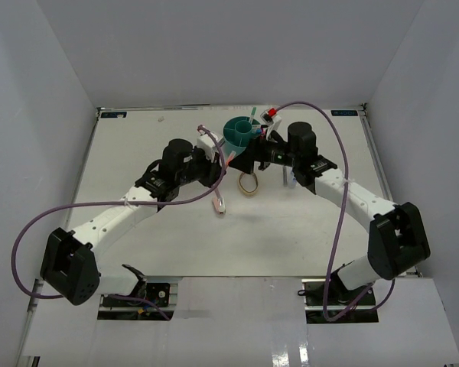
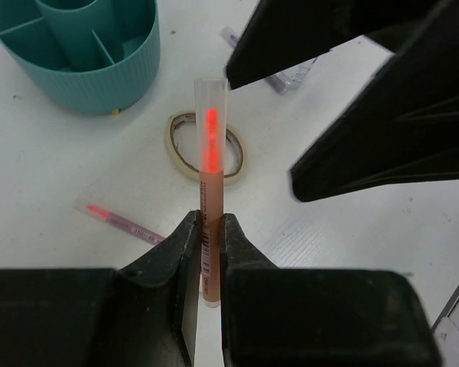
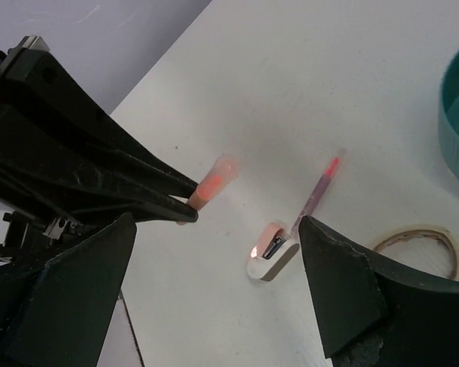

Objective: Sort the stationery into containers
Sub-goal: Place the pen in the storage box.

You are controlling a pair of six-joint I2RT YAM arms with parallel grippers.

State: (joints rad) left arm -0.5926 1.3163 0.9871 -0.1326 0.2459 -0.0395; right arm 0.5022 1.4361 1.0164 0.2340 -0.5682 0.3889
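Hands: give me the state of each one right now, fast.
Left hand: closed, holding the orange pen.
Right hand: open, holding nothing.

ribbed teal plastic organizer [image 2: 99,76], matt white table [image 2: 38,168]

We find no readable words or numbers: a left blue label [image 1: 115,115] and a right blue label [image 1: 344,113] at the far corners of the surface [image 1: 291,237] are too small to read, and the orange-capped pen [image 2: 211,183] shows only fine barcode-like lines.
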